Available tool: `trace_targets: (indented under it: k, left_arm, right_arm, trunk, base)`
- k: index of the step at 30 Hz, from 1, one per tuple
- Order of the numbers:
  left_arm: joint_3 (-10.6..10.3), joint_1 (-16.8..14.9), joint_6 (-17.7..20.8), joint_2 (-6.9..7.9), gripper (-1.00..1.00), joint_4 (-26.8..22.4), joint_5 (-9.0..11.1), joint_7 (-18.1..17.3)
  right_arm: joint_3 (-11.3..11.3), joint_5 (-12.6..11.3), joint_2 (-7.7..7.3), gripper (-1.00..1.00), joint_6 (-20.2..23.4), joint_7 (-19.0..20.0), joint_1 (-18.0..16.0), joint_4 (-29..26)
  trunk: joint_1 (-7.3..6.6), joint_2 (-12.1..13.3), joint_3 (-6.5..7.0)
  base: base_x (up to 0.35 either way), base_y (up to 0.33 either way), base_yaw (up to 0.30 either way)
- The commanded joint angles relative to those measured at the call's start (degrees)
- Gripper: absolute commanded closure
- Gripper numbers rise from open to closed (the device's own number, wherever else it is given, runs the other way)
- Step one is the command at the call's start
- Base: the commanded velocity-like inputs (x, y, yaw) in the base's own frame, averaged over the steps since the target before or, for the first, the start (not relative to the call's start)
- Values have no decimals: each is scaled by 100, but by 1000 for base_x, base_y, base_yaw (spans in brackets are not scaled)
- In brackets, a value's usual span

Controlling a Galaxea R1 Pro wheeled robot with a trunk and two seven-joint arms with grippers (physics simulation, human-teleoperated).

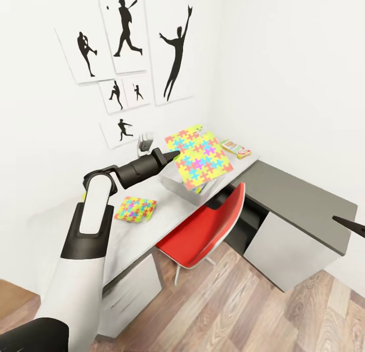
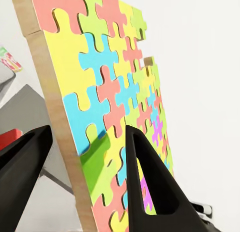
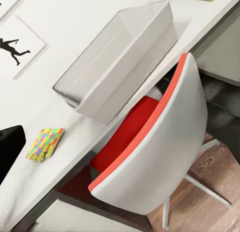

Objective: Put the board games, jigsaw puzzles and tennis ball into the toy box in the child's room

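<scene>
- On the pale counter (image 1: 152, 210) sits the grey toy box (image 3: 117, 61), and from my right wrist camera I can see nothing lying inside the part of it that shows.
- My left jaws (image 2: 87, 157) are clamped on one big jigsaw puzzle (image 1: 200, 159); one dark finger (image 2: 150, 187) lies on its printed side and the other is behind its brown edge.
- That puzzle is held up in the air, tilted, right over the toy box.
- I count two puzzles: the one I hold and a second jigsaw puzzle (image 1: 136, 210) lying flat on the counter, near my left arm and well apart from the box.
- I count one board game (image 1: 236, 147), a yellow, green and red box, flat at the far end of the counter, beyond the toy box.
- My left arm (image 1: 94, 215) reaches forward from the lower left, bends at the elbow, then points its dark wrist toward the puzzle.
- A dark tip of my right arm (image 1: 350, 226) pokes in at the right edge, over the dark grey part of the counter; I cannot tell how its jaws stand.
- One red chair (image 1: 203, 230) is tucked under the counter, just below the toy box.
</scene>
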Motion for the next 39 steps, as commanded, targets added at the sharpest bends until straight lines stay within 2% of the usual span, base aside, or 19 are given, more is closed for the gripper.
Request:
trace_targets:
  k: [1,13,18,24,29,39]
  left_arm:
    - [19,-7,23,-6,100,0,-52,-48]
    - [106,-6,21,-6,100,-1,-47,-48]
    - [171,-6,19,-6,100,-1,-47,-49]
    - [341,-6,19,-6,100,-2,-47,-52]
    - [600,-6,19,-6,100,1,-47,-53]
    - [746,-6,21,16,100,2,-47,-55]
  right_arm:
    - [-6,3,-2,-100,22,22,-2,2]
    - [-5,3,-2,-100,29,18,0,4]
    - [-5,3,-2,-100,28,22,-2,4]
    - [-5,3,-2,-100,25,22,-1,4]
    - [-5,3,-2,-100,27,22,-3,5]
    - [-3,3,-2,-100,30,22,-2,5]
  trunk:
    - [4,-11,-10]
    - [4,-11,42]
    - [4,-11,44]
    - [4,-11,44]
    - [4,-11,45]
    - [4,-11,45]
  base:
    - [60,-284,277]
    - [20,-82,219]
    - [203,-200,23]
    - [229,-222,8]
    - [240,-229,11]
    - [125,-115,17]
